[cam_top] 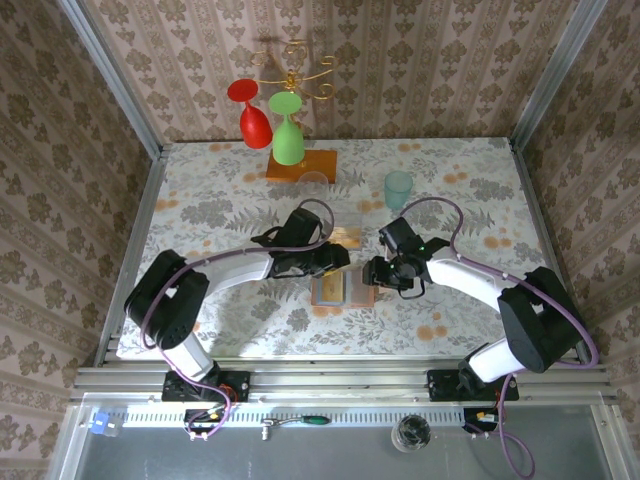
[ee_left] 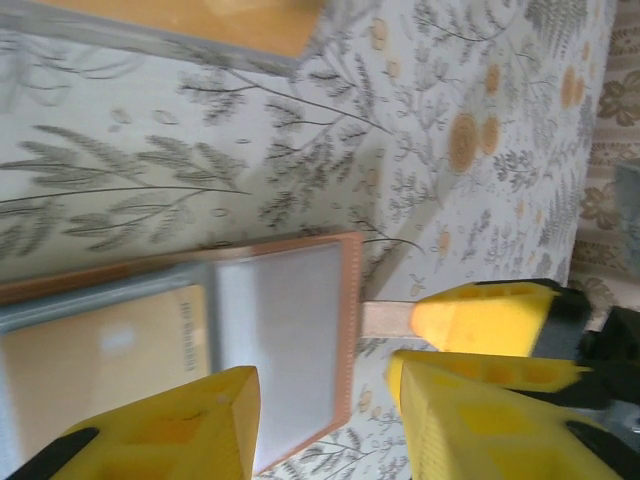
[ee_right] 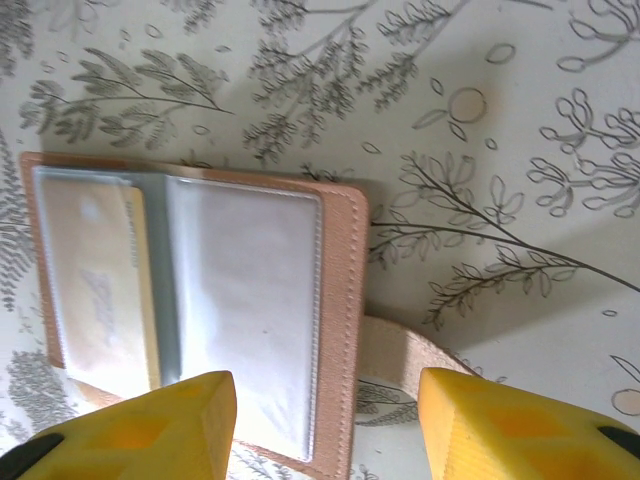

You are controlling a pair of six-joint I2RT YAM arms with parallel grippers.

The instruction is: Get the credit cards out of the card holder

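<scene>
At the top view's centre the card holder (cam_top: 332, 290) lay open, its credit card (ee_left: 100, 350) nearer the left gripper (ee_left: 320, 425); that and the right gripper (ee_right: 325, 425) had jaws apart.

no text or number can be read anywhere. the tan-orange plastic card (ee_right: 95, 280) in the open salmon-brown card holder (ee_right: 345, 300) bears faint marks, too blurred to read.

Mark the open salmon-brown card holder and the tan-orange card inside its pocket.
Open salmon-brown card holder (ee_right: 245, 310): right wrist view, middle of its empty clear pocket.
Tan-orange card (ee_right: 95, 285): right wrist view, face under clear pocket.
</scene>
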